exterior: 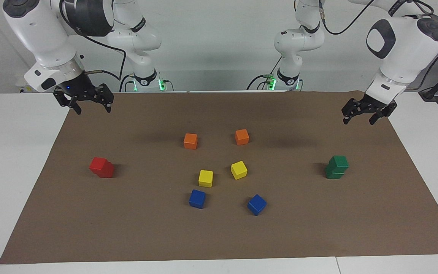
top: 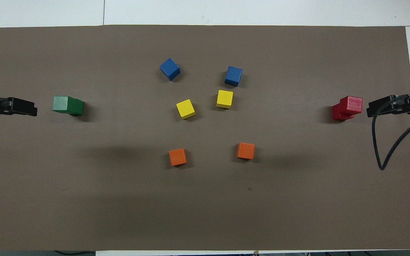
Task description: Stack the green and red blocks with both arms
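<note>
Now the left gripper [exterior: 362,117] hangs in the air with its two black fingers spread wide and holding nothing, over the brown mat [exterior: 318,228] near the middle of the short edge at the left arm's end. Seen in the facing view, the green stack [exterior: 336,167] stands on the mat at about 7 o'clock from this gripper, well apart from it. It is two dark green glossy cubes, one on the other, so its long axis is upright; the upper cube sits a little shifted and turned against the lower one.

The right gripper [exterior: 88,107] also is wide open and empty, raised over the mat edge at the right arm's end. At about 6 o'clock from it stands the red stack [exterior: 101,167], two bright red cubes, again upright with the upper one clearly offset to one side.

Between the two stacks, in the middle of the mat, lie six single cubes apart from each other: two orange cubes [exterior: 190,140] nearest to the robots, then two yellow cubes [exterior: 205,178], then two blue cubes [exterior: 197,198] farthest from them. The mat looks matt and flat, on a white table [exterior: 10,160].
</note>
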Motion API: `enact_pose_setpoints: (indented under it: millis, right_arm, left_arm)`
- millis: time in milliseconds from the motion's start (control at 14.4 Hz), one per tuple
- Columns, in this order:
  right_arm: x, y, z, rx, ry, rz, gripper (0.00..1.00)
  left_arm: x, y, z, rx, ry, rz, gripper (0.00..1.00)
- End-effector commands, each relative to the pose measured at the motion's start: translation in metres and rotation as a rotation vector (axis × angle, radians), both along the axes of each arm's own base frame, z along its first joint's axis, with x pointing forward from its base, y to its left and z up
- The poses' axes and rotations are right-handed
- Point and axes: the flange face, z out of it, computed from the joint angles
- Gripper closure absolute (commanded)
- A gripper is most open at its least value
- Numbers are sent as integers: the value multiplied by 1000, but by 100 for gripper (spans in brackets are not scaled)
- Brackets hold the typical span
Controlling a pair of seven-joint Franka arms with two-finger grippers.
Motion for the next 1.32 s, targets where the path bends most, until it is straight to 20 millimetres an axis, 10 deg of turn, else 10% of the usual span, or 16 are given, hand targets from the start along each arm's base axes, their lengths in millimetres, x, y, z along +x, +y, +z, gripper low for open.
enact_pose_setpoints:
  millis: [0,1254]
  right_arm:
    - [-6,-1,2,-32,7,29,0]
    - [-9,-5,2,-33,10,19,0]
  left_arm:
    - [-3,-9,-6,-5,17,67,0]
    - [-18,-29,74,-6,19,73,0]
